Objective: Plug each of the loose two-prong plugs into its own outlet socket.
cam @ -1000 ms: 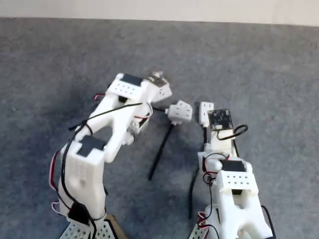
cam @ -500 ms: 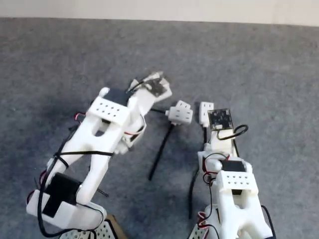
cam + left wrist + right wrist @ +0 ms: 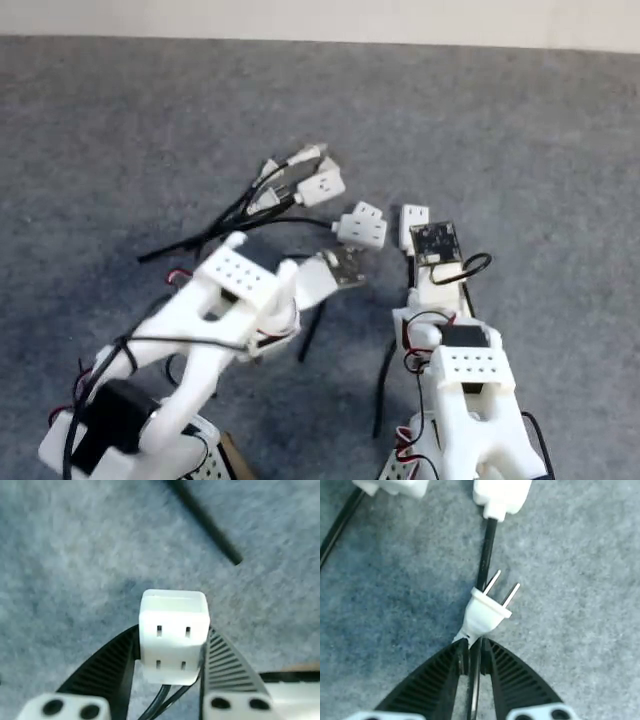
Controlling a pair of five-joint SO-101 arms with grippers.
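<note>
Operator: Left arm [image 3: 230, 300] has pulled back from the far bundle of cords [image 3: 262, 195] to the near side. Right arm [image 3: 465, 380] is unchanged.

Inspector: Report both grips.

Operator: The left gripper [image 3: 171, 647] has its fingers clamped on a white socket block [image 3: 173, 611], with the slots facing its camera. The right gripper [image 3: 475, 650] has its fingers pinched together on the tail of a two-prong plug [image 3: 487, 611], right where the cord leaves it. The prongs point far, toward a socket [image 3: 502, 492] lying on the grey mat [image 3: 580, 555], with a clear gap between them. A second socket [image 3: 390, 485] lies just left of that one.

Inspector: Procedure for insertion?

Operator: Judged from here:
- Square the prongs to the slots before advancing.
- The hold sits behind the plug body, so the plug will probably pivot on contact. Push slowly and straight.
- A loose socket is likely to slide away, so it may need bracing.
- The held socket block offers a steadier target.
</note>
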